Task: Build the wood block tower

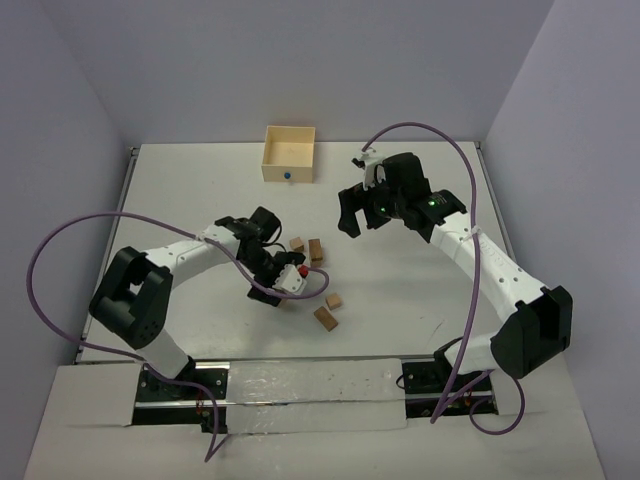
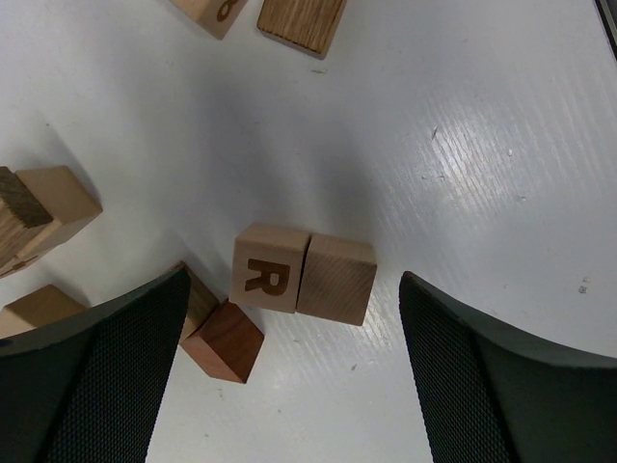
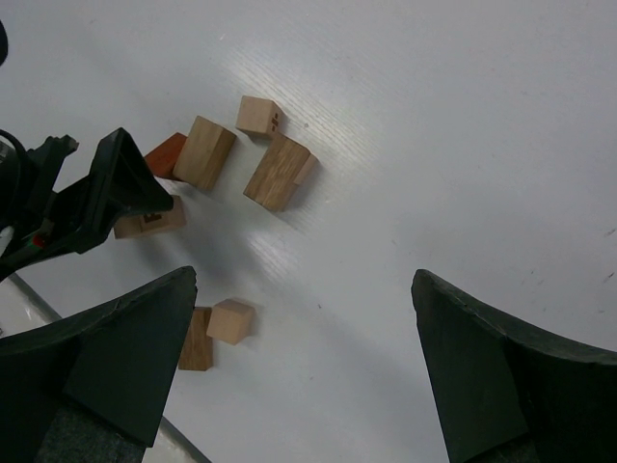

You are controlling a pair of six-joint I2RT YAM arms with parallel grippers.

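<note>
Wood blocks lie in small groups on the white table, and no tower is built yet. My left gripper hangs low and open over a cluster. In its wrist view a tan block marked R and a plain tan block sit side by side just ahead of the wide-spread fingers. A reddish block lies by the left finger. Two more blocks lie just beyond, and another two nearer the front. My right gripper hovers high and open, holding nothing.
A pale square wooden box with a blue dot stands at the back of the table. In the right wrist view the left gripper covers part of a lettered block. Purple cables loop off both arms.
</note>
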